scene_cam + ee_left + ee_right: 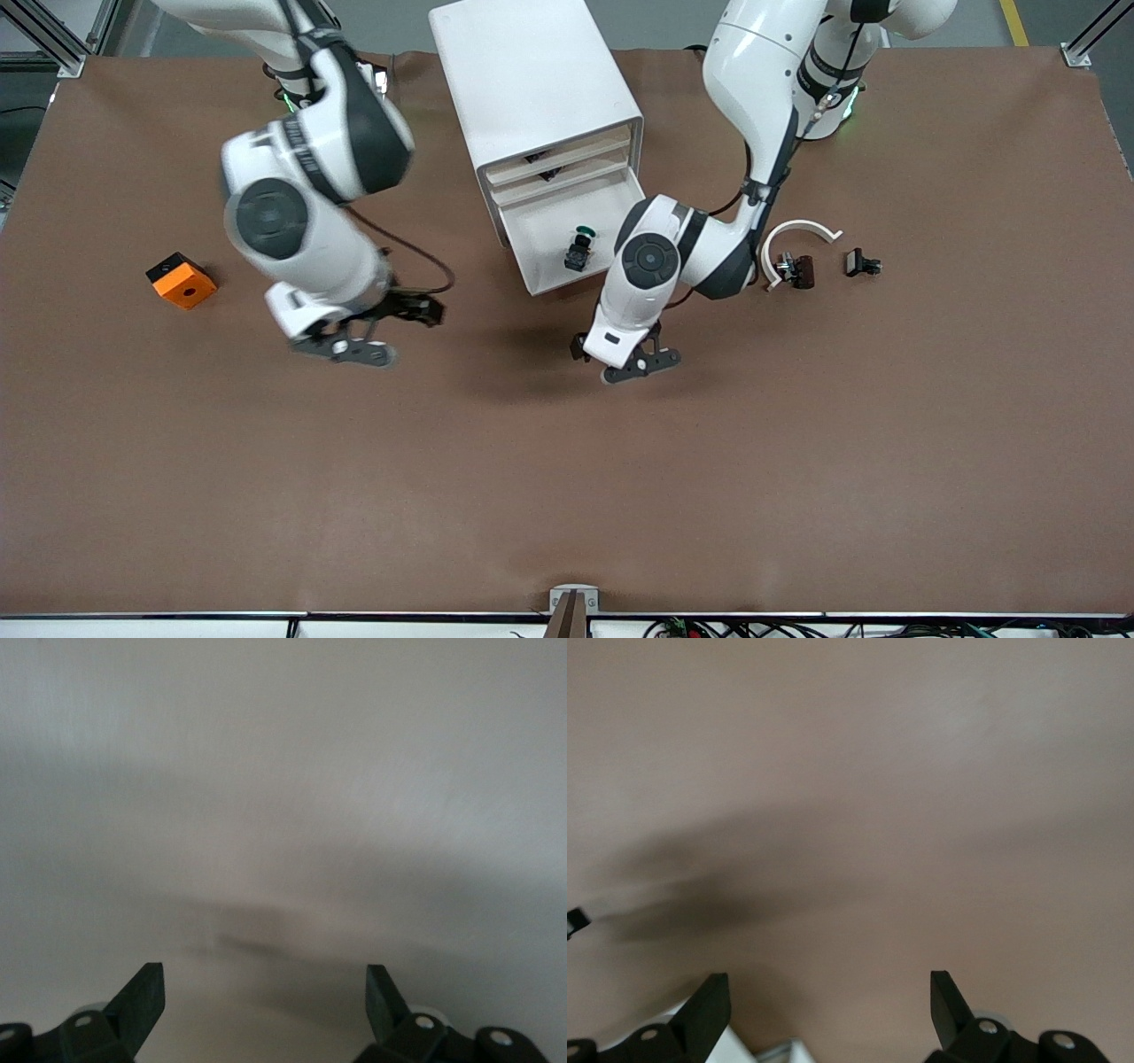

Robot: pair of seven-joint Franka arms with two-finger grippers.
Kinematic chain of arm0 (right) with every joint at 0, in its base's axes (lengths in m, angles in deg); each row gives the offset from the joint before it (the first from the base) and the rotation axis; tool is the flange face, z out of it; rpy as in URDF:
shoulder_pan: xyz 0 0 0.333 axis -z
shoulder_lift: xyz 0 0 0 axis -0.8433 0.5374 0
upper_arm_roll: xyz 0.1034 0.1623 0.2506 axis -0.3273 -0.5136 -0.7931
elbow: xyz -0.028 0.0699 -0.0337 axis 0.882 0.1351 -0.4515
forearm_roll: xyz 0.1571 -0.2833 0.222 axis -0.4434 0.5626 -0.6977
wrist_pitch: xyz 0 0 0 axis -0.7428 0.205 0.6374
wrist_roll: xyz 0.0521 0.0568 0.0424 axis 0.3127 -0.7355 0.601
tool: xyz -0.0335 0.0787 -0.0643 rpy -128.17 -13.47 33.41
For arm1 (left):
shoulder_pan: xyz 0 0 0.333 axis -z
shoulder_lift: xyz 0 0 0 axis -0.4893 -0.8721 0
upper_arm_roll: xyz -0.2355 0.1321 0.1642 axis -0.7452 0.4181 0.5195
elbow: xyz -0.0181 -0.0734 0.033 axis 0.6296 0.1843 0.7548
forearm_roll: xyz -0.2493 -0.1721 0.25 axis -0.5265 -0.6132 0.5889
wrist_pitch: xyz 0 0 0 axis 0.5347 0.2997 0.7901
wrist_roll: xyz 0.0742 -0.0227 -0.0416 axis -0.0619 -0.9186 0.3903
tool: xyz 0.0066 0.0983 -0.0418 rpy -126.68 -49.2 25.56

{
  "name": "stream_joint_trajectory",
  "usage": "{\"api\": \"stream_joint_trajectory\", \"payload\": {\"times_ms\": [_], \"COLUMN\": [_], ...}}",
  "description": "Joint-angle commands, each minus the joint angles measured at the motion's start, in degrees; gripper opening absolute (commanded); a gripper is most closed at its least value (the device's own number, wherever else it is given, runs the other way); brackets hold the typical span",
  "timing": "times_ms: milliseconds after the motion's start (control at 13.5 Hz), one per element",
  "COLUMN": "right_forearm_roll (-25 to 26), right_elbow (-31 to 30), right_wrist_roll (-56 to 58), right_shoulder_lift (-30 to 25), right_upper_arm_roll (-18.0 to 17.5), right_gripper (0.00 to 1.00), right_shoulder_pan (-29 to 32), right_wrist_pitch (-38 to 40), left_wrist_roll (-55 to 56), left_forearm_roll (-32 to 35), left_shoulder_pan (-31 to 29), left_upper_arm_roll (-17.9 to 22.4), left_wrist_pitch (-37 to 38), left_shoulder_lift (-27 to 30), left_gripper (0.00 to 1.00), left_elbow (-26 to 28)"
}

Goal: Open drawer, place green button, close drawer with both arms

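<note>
- The button lies in the pulled-out drawer of the cabinet.
- The cube sits toward the right arm's end of the table.
- The curved piece and two clips lie toward the left arm's end.

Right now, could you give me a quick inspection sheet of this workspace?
Surface: brown table.
Job's things: button lies in the pulled-out bottom drawer of the white cabinet.
Clutter: orange cube toward the right arm's end; white arc and black clips toward the left arm's end.
Grippers: left gripper open, empty, over the table in front of the drawer; right gripper open, empty, over bare table.
Cables: black cable on the right arm.
Surroundings: metal frame.
</note>
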Motion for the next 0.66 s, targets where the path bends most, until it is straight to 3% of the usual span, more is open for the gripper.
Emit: {"api": "stream_joint_trajectory", "payload": {"times_ms": [0,148,295,591], "right_forearm_roll": [2.7,3.3,3.3,3.8], "right_elbow": [-0.9,-0.8,-0.9,-0.3], "right_wrist_roll": [9.4,16.4,22.6,29.9], "right_shoulder_lift": [-2.7,-3.5,-4.9,-6.9], "right_upper_arm_roll": [-1.3,-1.3,-1.3,-1.1], "right_gripper": [1.00,1.00,1.00,1.00], "right_shoulder_pan": [7.0,11.5,15.8,21.4], "right_wrist_pitch": [2.9,4.0,6.1,9.0], "left_wrist_roll": [3.5,11.1,10.7,7.6], "left_forearm_roll": [0.0,0.1,0.1,0.6], "left_shoulder_pan": [-0.2,-0.2,-0.2,-0.8], "left_upper_arm_roll": [-1.8,-3.6,-5.1,-5.7], "left_wrist_pitch": [3.1,8.7,13.8,13.8], "left_shoulder_lift": [6.4,8.0,8.1,6.2], "left_gripper": [1.00,1.00,1.00,1.00], "left_elbow": [6.3,5.9,5.9,3.4]}}
